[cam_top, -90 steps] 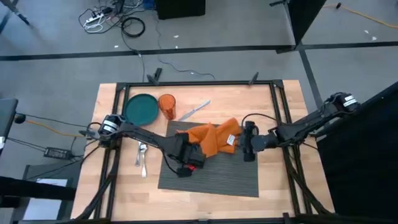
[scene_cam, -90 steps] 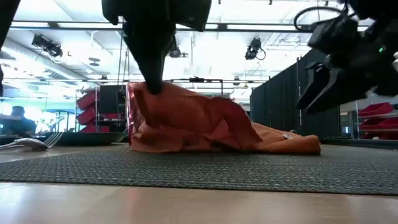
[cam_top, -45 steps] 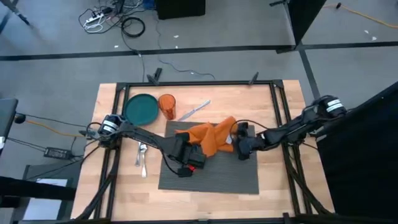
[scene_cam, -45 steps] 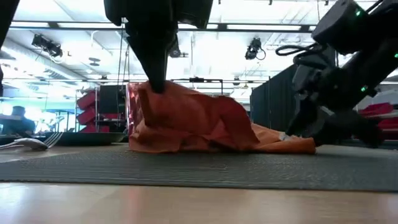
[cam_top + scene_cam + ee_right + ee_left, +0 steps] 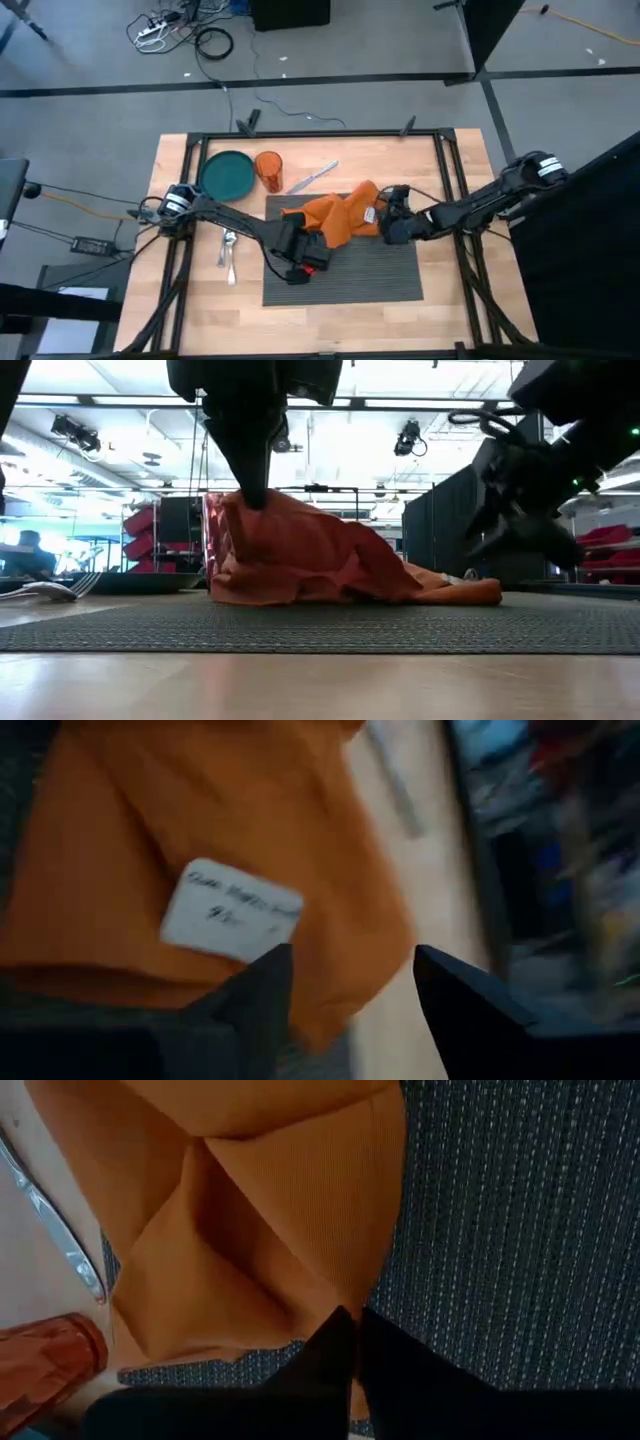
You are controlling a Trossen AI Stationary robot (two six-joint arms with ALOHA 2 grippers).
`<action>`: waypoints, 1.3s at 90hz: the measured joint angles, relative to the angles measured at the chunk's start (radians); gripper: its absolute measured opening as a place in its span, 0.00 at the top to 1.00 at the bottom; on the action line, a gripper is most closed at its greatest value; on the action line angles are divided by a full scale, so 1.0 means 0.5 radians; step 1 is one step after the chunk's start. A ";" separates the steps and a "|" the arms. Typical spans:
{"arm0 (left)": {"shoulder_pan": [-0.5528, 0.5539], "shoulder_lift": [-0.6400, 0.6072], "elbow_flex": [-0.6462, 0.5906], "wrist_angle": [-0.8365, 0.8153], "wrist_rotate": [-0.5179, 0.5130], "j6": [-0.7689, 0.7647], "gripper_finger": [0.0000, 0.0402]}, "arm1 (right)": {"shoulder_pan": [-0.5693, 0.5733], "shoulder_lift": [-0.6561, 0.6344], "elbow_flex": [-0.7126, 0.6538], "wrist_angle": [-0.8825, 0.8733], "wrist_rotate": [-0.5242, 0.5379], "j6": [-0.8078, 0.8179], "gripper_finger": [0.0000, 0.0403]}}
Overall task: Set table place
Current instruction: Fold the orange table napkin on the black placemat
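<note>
Napkin-spreading step: left gripper (image 5: 312, 243) clenched on orange napkin (image 5: 335, 218) atop grey placemat (image 5: 350, 278) at mid-table (image 5: 450, 310); right gripper (image 5: 345, 982) spread wide at tagged corner. Next: close on corner, pull flat

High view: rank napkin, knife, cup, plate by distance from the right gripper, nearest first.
From the right gripper:
1. Napkin, right beside it on the placemat.
2. Knife, toward the table's far edge.
3. Cup, beyond the knife.
4. Plate, far-left corner.
</note>
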 joint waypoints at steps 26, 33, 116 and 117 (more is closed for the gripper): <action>-0.004 -0.001 0.000 0.014 0.000 0.008 1.00 | -0.659 -0.198 -0.007 -0.220 -0.945 0.701 0.55; -0.006 -0.001 0.000 0.018 -0.001 0.011 1.00 | -0.793 -0.236 -0.023 -0.221 -1.101 0.705 0.55; -0.010 -0.002 0.000 0.101 0.000 0.060 1.00 | -1.093 -0.076 -0.336 0.690 -1.665 0.516 0.99; -0.010 -0.002 0.000 0.101 0.000 0.060 1.00 | -1.093 -0.080 -0.336 0.692 -1.655 0.509 0.99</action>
